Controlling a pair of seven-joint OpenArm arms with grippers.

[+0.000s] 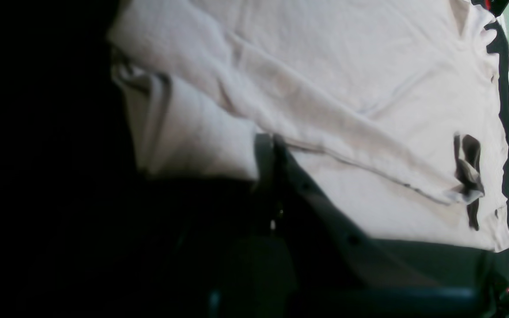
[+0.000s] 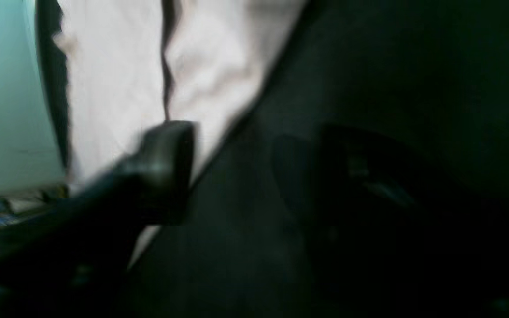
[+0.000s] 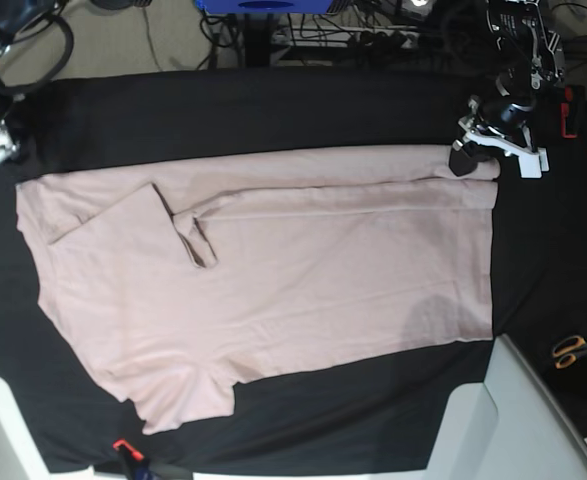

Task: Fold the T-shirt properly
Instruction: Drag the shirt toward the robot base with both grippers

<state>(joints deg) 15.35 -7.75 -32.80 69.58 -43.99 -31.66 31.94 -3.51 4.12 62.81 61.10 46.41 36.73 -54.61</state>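
The left claw [image 1: 272, 148], pinched shut by the shirt [image 3: 273, 290] edge, should lay the fold flat and straight, while the right claw [image 2: 259, 176] looks wide open.

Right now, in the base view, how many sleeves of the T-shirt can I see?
2. The spread sleeve lies flat at the lower edge of the T-shirt. The folded sleeve is turned in onto the body, nearer the upper edge. Neither appears hidden.
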